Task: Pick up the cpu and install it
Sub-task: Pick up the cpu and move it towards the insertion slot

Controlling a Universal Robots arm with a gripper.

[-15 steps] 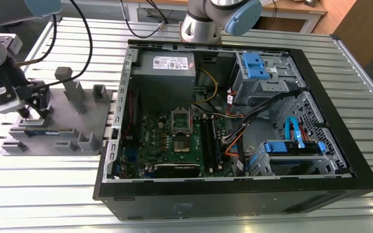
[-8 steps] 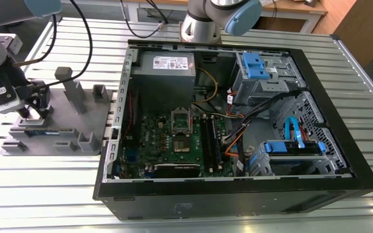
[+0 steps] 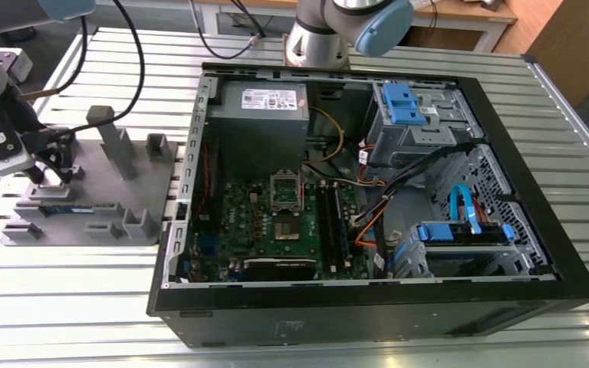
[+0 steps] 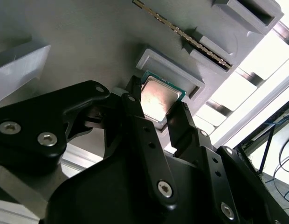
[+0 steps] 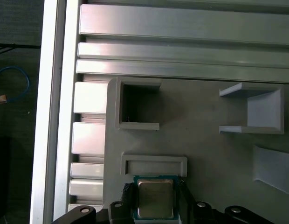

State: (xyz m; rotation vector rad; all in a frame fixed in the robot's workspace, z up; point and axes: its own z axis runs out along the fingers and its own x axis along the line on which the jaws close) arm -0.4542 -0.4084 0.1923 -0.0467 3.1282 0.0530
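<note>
- Gripper (image 5: 156,201) of 1 robot arm, low over a grey plastic tray (image 3: 110,188) at the exterior view's left, on a slatted metal table (image 3: 70,307).
- Its 2 black fingers (image 4: 135,116) are narrowed around the cpu (image 5: 155,198), 1 on each of 2 opposite edges. In both wrist views they seem to touch the chip's green rim, so I judge it to be pinched by its sides, which leaves the shiny metal top uncovered.
- The cpu lies flat, silver face up, just beside a low raised ledge (image 5: 154,164) on the tray. The ledge seems meant to hold the chip in 1 known spot so the fingers can find it.
- Whether the chip is lifted off the tray or resting on it cannot be told.
- A long thin memory stick (image 4: 182,35) stands on edge in its own slot on the tray, apart from the cpu and untouched.
- Other open-sided holders (image 5: 137,105) rise from the tray nearby; the 1 closest to the ledge looks empty.
- An open computer case (image 3: 376,314) lies on its side at the exterior view's right, well apart from the gripper, its side panel off so the inside can be reached from above.
- Inside, on the green circuit board, sits the metal-framed socket (image 3: 287,222). It looks uncovered and unfilled, so by my reading the install has not been done.
</note>
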